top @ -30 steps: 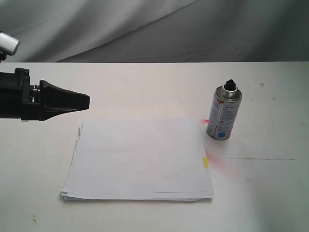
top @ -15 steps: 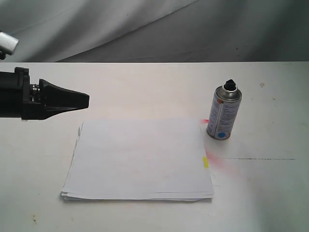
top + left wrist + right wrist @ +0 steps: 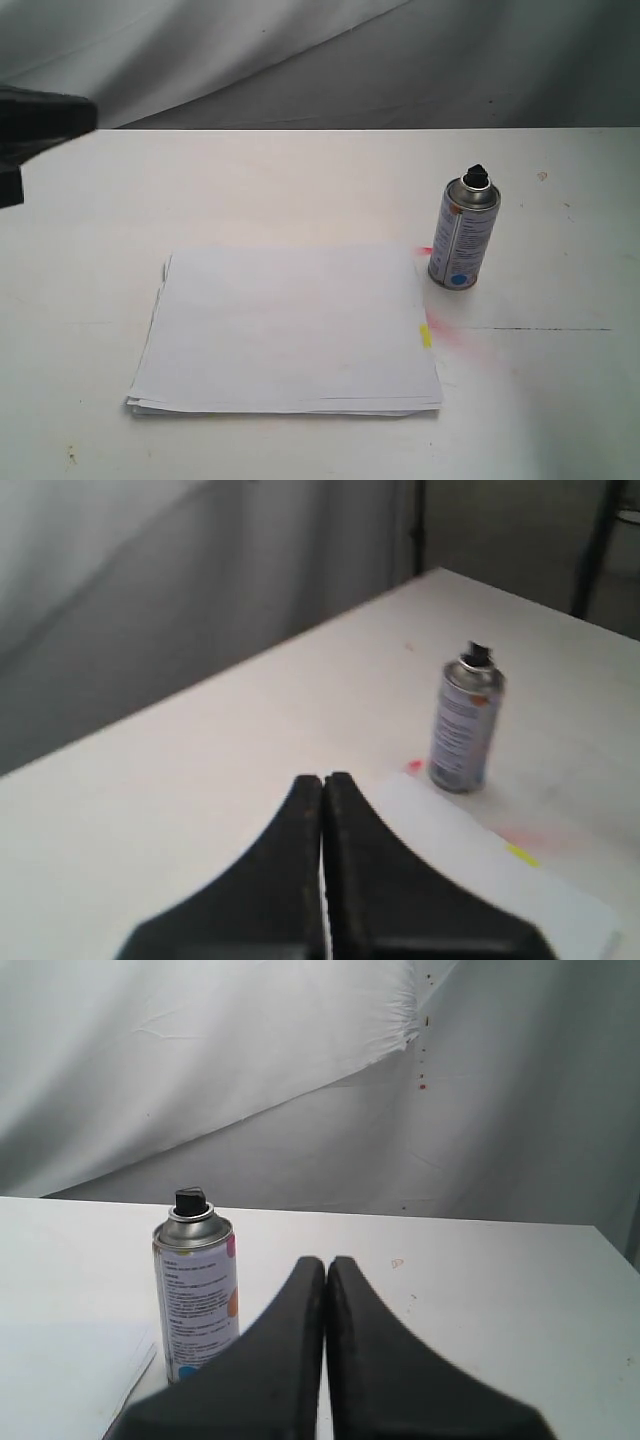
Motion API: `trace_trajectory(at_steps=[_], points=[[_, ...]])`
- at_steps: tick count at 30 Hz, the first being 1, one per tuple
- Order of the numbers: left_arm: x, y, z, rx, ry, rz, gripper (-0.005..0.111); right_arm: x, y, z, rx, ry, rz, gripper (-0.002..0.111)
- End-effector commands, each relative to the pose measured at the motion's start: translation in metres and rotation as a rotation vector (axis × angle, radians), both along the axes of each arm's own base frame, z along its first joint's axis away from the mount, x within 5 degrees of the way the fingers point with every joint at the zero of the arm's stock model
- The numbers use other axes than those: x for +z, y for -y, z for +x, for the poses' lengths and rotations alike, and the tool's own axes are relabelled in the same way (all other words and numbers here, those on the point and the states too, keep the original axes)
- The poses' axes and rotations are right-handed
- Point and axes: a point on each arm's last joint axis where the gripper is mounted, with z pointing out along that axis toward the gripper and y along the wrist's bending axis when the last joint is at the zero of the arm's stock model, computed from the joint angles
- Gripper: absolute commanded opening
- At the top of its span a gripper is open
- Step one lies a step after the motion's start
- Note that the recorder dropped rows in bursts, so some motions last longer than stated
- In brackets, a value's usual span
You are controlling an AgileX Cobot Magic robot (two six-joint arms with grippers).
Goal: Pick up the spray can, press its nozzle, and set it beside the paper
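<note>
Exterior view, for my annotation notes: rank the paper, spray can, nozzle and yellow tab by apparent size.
1. paper, by far the largest.
2. spray can.
3. nozzle and yellow tab look about alike, both tiny; I would not rank them.

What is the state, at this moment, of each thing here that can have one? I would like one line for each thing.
spray can: upright on the table, beside the paper, held by nothing.
nozzle: uncovered on top of the can, nothing presses it.
paper: flat stack, sheets slightly uneven at the edges.
left tool: shut, empty.
right tool: shut, empty.
</note>
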Motion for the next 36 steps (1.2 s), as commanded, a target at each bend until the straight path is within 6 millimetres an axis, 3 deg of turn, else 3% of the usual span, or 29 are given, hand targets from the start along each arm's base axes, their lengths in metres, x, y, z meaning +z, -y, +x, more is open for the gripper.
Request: trace_trajectory(at_steps=[1,4,10,17,24,36], points=[[0.019,-0.015,-0.028,0.322,0.128,-0.078,0.000,-0.002,0.000,0.000,-0.007,0.002,0.008,0.000],[0.021,-0.022,-0.051,0.471,0.196,-0.107,0.000,-0.002,0.000,0.000,-0.007,0.002,0.008,0.000],[0.017,-0.023,-0.100,0.539,0.329,-0.119,0.000,-0.002,0.000,0.000,-0.007,0.002,0.008,0.000],[0.020,-0.024,-0.131,0.576,0.449,-0.137,0.000,-0.002,0.000,0.000,-0.007,0.002,0.008,0.000],[0.012,-0.024,-0.134,0.582,0.415,-0.208,0.000,-0.002,0.000,0.000,-0.007,0.002,0.008,0.000],[-0.058,-0.033,-0.127,0.711,0.111,-0.192,0.000,-0.002,0.000,0.000,-0.007,0.002,0.008,0.000]])
